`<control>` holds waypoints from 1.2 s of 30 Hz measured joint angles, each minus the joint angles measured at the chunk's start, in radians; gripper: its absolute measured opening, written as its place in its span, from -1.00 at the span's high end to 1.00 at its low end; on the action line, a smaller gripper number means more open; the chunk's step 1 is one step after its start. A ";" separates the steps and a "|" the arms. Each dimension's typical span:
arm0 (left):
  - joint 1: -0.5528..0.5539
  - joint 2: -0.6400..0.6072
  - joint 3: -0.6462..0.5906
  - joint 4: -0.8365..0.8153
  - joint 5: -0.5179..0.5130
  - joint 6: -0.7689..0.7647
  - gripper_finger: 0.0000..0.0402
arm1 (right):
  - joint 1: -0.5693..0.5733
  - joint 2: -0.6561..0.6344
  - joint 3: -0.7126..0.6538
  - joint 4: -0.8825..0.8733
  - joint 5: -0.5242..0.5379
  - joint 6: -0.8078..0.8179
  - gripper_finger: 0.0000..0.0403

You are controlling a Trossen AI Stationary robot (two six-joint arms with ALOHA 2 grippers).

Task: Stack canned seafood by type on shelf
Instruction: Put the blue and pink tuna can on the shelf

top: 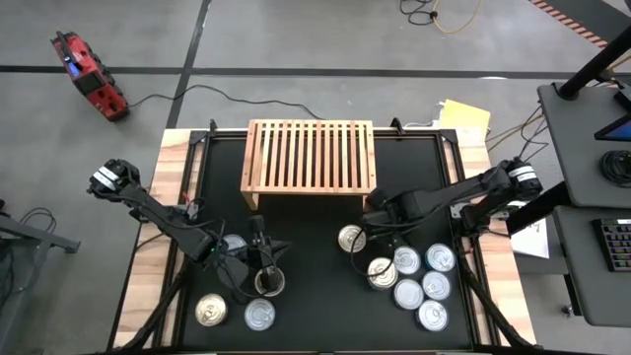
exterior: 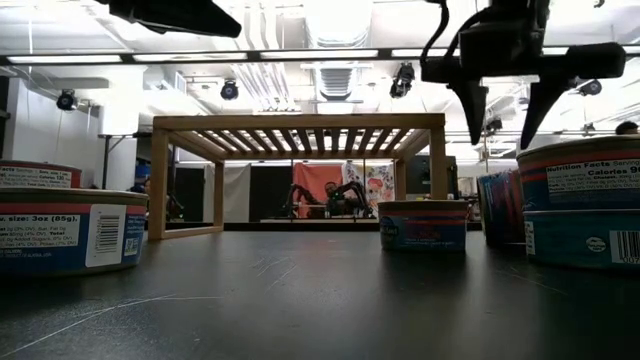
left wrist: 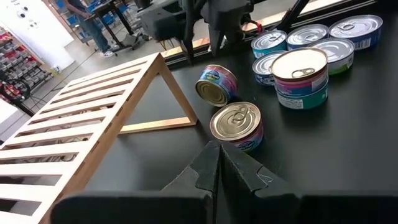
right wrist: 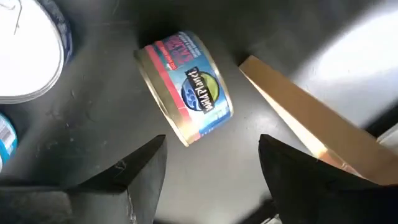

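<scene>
The shelf (top: 309, 156) is a low light-wood rack with a slatted top, standing on its legs at the table's far middle. One tin of canned seafood (right wrist: 185, 87) with a blue and pink label lies tipped on its side on the black mat, just in front of the shelf's right leg (right wrist: 292, 106). My right gripper (right wrist: 211, 162) hangs open above it, fingers pointing down, clear of the tin. My left gripper (left wrist: 219, 163) is shut on nothing, raised over the left half of the table and pointing toward the right. An upright tin (left wrist: 236, 126) stands ahead of it.
Several upright tins (top: 422, 286) cluster at the near right, one stacked on another (left wrist: 301, 78). Other tins (top: 210, 311) stand at the near left below my left arm. Bare mat (top: 315, 296) lies between the two groups.
</scene>
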 joint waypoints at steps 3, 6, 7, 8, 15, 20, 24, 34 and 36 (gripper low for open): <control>0.001 0.000 0.000 0.000 0.000 0.001 1.00 | 0.000 0.024 -0.001 0.004 0.000 -0.048 -0.17; 0.001 0.000 0.000 0.001 0.000 0.001 1.00 | 0.000 0.057 -0.001 0.009 0.000 -0.085 -0.18; 0.001 0.000 0.000 0.001 0.000 0.001 1.00 | 0.000 0.068 -0.002 0.010 -0.001 -0.093 -0.18; 0.001 0.000 0.000 0.001 0.000 0.002 1.00 | 0.000 0.079 -0.002 0.013 -0.002 -0.099 -0.19; 0.001 0.000 0.000 0.002 0.000 0.003 1.00 | -0.007 0.127 -0.002 0.033 -0.036 -0.159 -0.22; 0.001 0.000 0.000 0.002 0.000 0.003 1.00 | -0.020 0.156 -0.002 0.056 -0.054 -0.177 -0.16; 0.001 0.000 0.000 0.001 0.000 0.004 1.00 | -0.027 0.173 -0.002 0.069 -0.066 -0.186 -0.08; 0.001 0.000 0.000 -0.005 0.000 0.003 1.00 | -0.044 0.211 0.000 0.094 -0.078 -0.141 -0.02; 0.001 0.000 0.000 -0.005 0.000 0.003 1.00 | -0.047 0.215 -0.003 0.116 -0.087 -0.109 -0.06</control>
